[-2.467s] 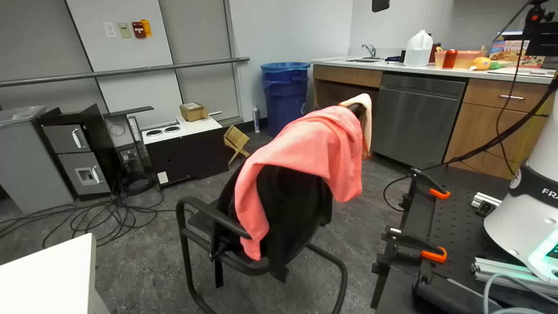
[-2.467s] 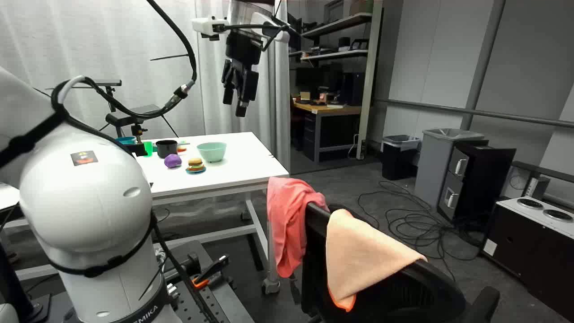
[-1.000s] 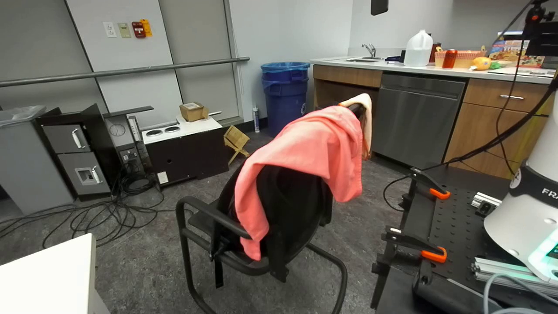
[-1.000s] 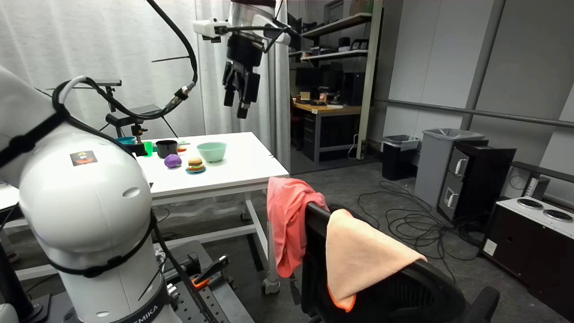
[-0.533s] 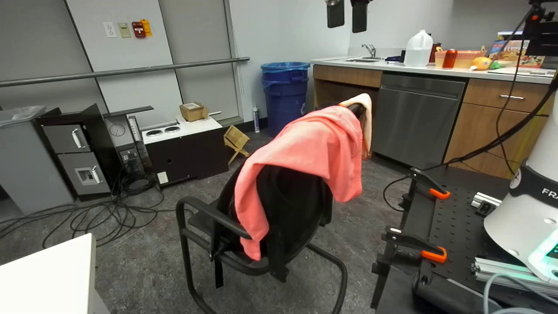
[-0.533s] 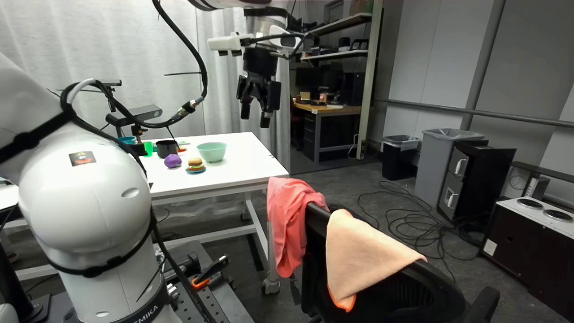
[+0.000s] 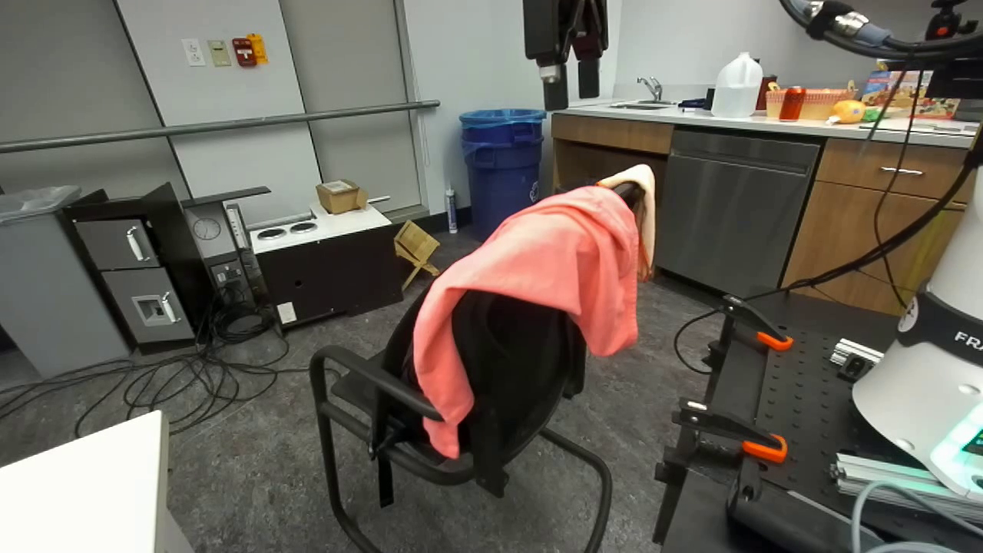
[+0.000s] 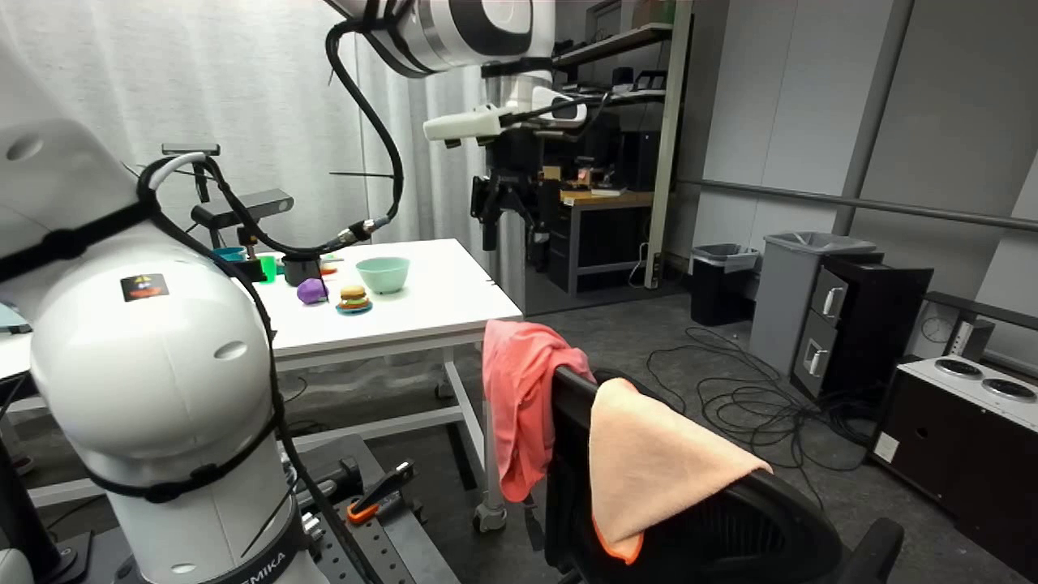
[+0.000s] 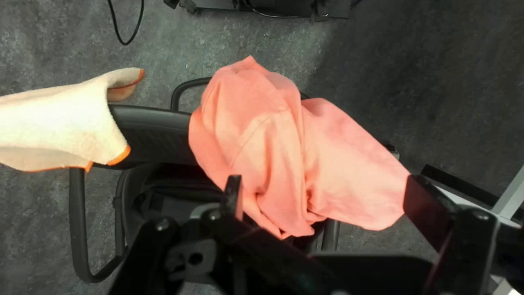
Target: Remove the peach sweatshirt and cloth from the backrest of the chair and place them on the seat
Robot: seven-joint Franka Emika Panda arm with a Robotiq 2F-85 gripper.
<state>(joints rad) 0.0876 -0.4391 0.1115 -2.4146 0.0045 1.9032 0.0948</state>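
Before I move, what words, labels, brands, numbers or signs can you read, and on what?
"FRA" (cut off by the frame): robot's black base band.
"EMIKA": same band, in an exterior view.
Unreadable, too small or blurred: arm sticker, upright tube, colourful box, red wall unit, blue bin mark.

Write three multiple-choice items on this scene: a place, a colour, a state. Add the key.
1. The sweatshirt is: A) on the floor B) over the backrest C) in the blue bin
2. The trim of the cloth is: A) blue B) green C) orange
3. The gripper is: A) open B) shut on the cloth C) shut on the sweatshirt

1 B: both exterior views show it draped there.
2 C: the wrist view shows it orange.
3 A: its fingers stand apart in the wrist view.
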